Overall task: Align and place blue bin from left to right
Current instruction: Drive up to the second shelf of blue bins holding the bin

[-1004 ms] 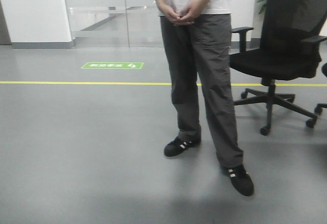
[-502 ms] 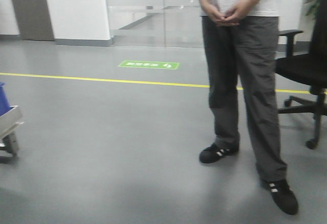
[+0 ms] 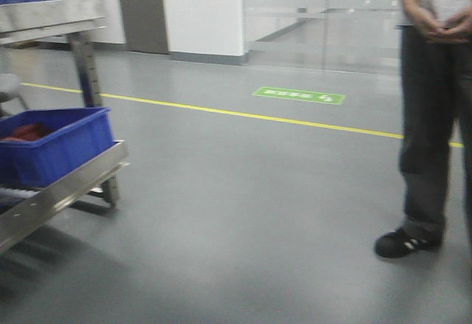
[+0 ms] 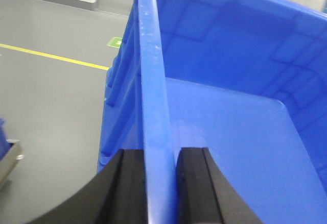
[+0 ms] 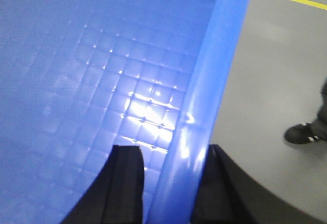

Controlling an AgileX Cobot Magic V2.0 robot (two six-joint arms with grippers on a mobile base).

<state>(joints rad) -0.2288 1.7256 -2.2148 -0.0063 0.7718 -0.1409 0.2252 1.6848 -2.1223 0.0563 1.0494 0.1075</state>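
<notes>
Blue bin (image 4: 230, 132) over yellow-lined grey floor (image 3: 243, 213)

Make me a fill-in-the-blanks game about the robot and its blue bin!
1. The left gripper and right gripper each pinch the held bin's ____.
2. The floor line is ____.
3. The rack bin, sitting on the rack, holds something ____.
4. The person's shoe is ____.

Missing words: rim, yellow, red, black.
</notes>
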